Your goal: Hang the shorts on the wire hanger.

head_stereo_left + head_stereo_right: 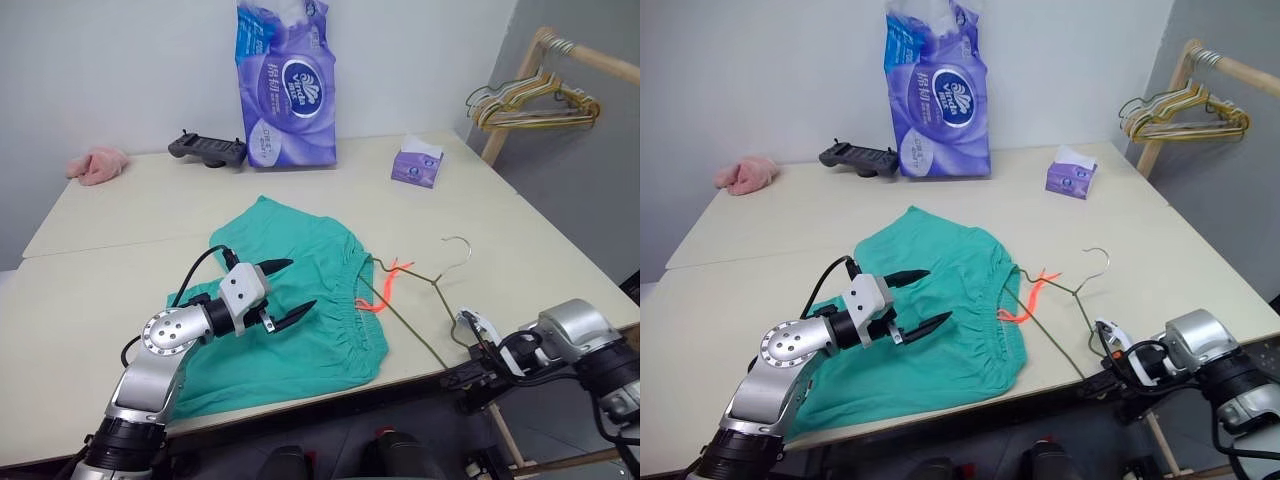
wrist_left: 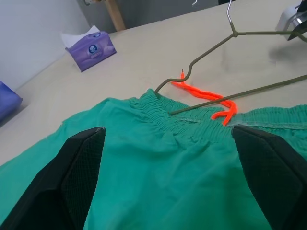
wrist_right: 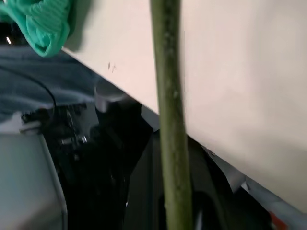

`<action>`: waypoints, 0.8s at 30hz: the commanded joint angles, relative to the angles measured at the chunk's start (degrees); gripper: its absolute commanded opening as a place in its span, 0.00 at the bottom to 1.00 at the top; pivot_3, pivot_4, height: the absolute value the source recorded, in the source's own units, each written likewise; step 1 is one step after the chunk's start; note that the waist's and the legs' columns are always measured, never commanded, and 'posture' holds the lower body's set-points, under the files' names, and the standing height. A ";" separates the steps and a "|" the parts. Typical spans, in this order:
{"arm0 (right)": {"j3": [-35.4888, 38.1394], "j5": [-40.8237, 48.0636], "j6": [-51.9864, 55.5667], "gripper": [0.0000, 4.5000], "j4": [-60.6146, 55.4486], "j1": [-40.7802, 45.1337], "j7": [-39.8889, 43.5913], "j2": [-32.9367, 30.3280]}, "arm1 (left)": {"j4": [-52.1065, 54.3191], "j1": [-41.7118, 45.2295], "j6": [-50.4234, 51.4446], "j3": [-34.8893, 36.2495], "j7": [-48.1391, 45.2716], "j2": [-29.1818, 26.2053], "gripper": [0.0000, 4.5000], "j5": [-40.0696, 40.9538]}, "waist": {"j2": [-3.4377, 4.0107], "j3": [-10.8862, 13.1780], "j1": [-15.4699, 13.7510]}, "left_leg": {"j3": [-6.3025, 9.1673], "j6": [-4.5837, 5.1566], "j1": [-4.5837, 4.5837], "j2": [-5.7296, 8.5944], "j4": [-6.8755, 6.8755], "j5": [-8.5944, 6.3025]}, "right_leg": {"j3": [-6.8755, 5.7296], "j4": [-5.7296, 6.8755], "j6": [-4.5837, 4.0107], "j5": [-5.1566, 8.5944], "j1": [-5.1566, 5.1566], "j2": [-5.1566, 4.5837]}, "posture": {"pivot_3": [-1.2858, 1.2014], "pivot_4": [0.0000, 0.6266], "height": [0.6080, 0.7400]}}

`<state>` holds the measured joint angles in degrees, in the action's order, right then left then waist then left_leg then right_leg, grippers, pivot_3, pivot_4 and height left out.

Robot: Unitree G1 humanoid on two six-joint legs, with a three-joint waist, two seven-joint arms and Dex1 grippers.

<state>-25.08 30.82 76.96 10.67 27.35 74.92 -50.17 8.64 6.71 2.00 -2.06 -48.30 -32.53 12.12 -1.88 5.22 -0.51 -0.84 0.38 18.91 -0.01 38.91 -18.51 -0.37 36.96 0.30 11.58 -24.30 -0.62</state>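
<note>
While the shorts [image 1: 300, 310] lie flat on the worktop [image 1: 120, 250], our left end effector [image 1: 288, 290] hovers released over them, and our right end effector [image 1: 1110, 352] is clenched on the wire hanger [image 1: 425, 300] beside the waistband.

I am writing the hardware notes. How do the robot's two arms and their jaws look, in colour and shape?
Both arms are silver-grey metal with black sleeves lower down. The left gripper has a pale grey block, two black pointed jaws with textured inner faces, and a black cable looping over it. The right gripper shows a rounded silver housing, black cables and a white bracket behind black jaws.
</note>
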 commanded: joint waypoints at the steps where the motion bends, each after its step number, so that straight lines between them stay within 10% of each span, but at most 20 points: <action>1: -0.60 2.08 -0.94 0.00 -4.66 2.87 4.46 -3.13 | 0.97 1.12 -0.45 0.49 -0.16 -0.54 0.99 0.19 | 0.03 -0.01 -0.66 | 0.11 -0.03 0.02 -0.04 -0.04 -0.07 | -0.07 -0.08 -0.11 0.07 -0.01 0.01 | 0.59 0.08 1.00; 10: -8.01 0.05 -5.32 0.00 -4.22 5.05 13.26 -8.09 | 1.23 1.53 -0.01 0.00 0.34 0.01 0.99 0.01 | 0.07 0.03 -3.09 | 0.54 -0.16 0.36 0.10 -0.02 -0.59 | -0.52 -0.22 -0.46 0.42 -0.08 -0.27 | 0.59 0.10 1.00; 24: -7.45 -8.02 -12.01 0.00 13.45 11.17 4.94 3.78 | 1.02 0.00 -1.10 0.78 1.03 -0.11 0.99 -0.19 | -0.02 0.06 -3.56 | 0.71 -0.15 0.09 0.27 0.07 -0.58 | -0.66 -0.14 -0.11 0.64 0.25 -0.45 | 0.60 0.10 1.00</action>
<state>-34.49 25.80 67.61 20.69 36.98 83.70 -47.84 8.69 5.43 1.93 -1.99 -47.62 -32.40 12.05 -1.91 5.28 -4.08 -0.14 0.23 18.90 0.24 38.98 -19.09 -1.03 36.84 0.18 12.22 -23.98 -1.06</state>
